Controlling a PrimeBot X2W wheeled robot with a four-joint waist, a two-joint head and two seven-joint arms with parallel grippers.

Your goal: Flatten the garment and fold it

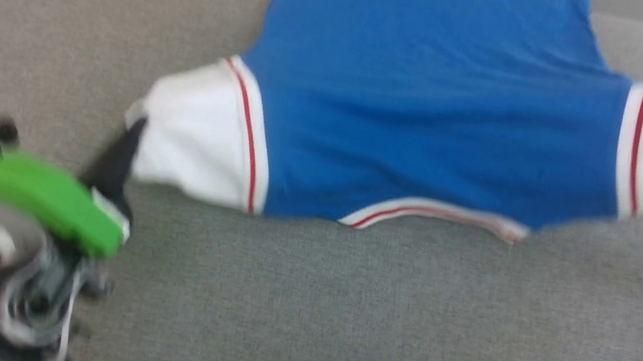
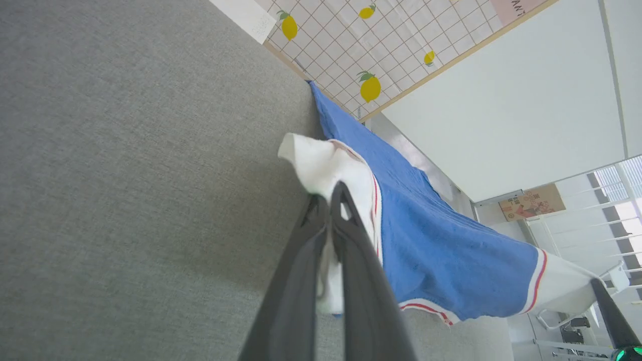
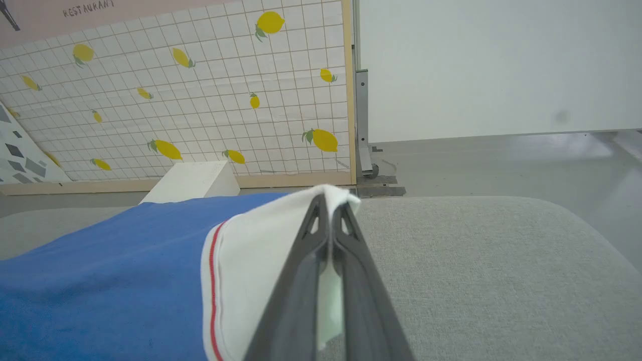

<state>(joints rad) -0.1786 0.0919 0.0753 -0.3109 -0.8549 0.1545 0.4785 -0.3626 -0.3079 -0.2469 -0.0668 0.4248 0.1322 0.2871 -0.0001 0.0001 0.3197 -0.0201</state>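
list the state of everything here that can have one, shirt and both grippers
garment, unfolded, plain blue side up, stretched sideways between the two grippers
left gripper, shut on the garment, white fabric pinched between its fingers
right gripper, shut on the garment, white fabric pinched between its fingers

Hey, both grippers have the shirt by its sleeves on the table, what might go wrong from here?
1. The left gripper pinches just the bunched tip of the left sleeve; a harder pull may slip it free.
2. The shirt reaches the far edge of the table, so it might slide off.
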